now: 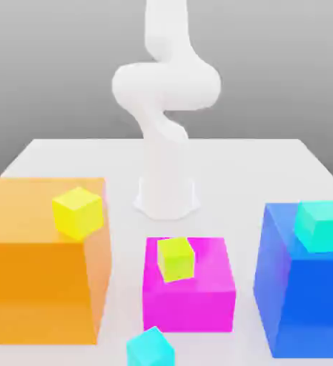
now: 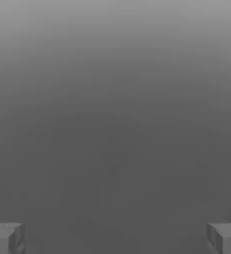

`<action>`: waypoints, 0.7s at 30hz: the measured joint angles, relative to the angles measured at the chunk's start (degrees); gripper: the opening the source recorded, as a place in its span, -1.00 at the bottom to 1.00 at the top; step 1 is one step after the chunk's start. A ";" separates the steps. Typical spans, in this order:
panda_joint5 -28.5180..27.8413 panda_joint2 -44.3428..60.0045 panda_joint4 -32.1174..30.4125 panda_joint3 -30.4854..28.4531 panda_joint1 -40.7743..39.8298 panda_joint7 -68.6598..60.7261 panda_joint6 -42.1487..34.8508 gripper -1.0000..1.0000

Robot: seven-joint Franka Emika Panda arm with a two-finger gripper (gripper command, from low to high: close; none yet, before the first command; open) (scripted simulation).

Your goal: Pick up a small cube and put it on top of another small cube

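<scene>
So far nothing is held: my gripper (image 2: 115, 238) stands wide and empty, and next I must descend over the small loose cyan cube (image 1: 150, 348).

We find no lettering, label, brand mark, number or sign to read anywhere in this scene: every surface we see is plain and unmarked.
</scene>
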 joint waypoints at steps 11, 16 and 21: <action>8.68 23.49 -1.93 -0.25 -0.26 12.72 7.29 0.00; 9.34 33.79 -2.89 0.51 -0.80 20.71 10.87 0.00; 7.13 43.74 -3.97 0.22 -0.68 30.75 14.77 0.00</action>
